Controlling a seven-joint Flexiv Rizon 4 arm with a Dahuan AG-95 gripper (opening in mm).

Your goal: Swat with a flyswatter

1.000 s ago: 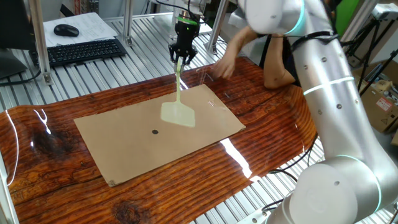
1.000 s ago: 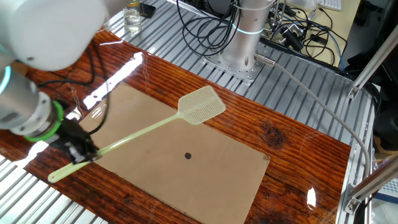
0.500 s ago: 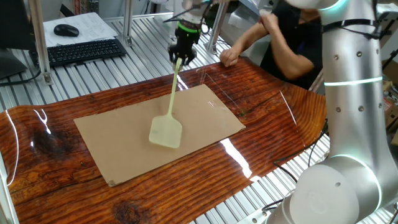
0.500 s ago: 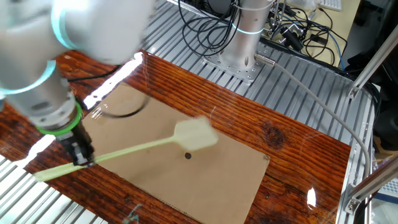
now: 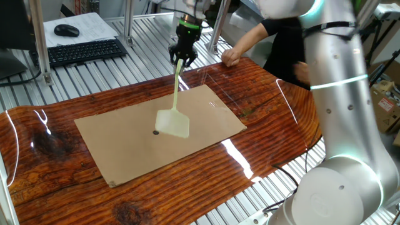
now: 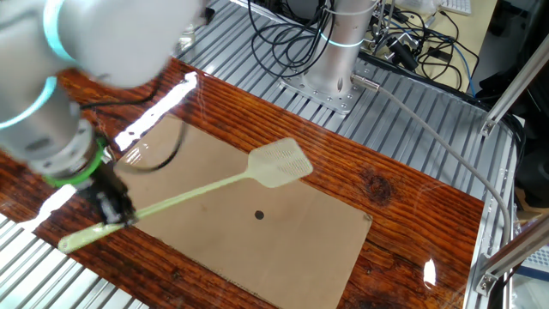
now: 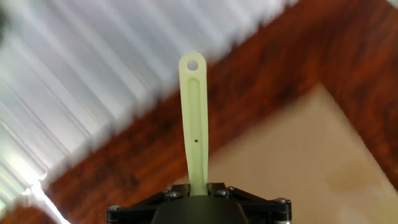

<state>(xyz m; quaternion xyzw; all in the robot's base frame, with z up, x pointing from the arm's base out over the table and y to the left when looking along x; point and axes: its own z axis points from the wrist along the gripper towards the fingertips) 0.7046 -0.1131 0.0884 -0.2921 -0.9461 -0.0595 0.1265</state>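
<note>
Pale yellow-green plastic marks out the flyswatter point(image 5: 175, 100), which slants down over the middle of a brown cardboard sheet point(image 5: 125, 147) lying flat on the dark red wooden worktop point(image 5: 262, 131). In one fixed view, going left to right, a black keyboard point(image 5: 78, 53) and mouse point(image 5: 66, 30) sit on the ribbed metal bench beyond the worktop's far left corner; then comes the sheet with a small black dot point(image 5: 155, 132) near its centre, and the swatter's mesh head just beside that dot. Whether the head touches the cardboard cannot be told. The handle rises toward the worktop's far edge, where the jaws point(image 5: 182, 58) are clenched on it near its upper end. A person's hand point(image 5: 230, 57) rests at the far right edge. In the hand view the handle's tip, with its hanging hole, sticks out past the black fingers over the worktop's edge.
</note>
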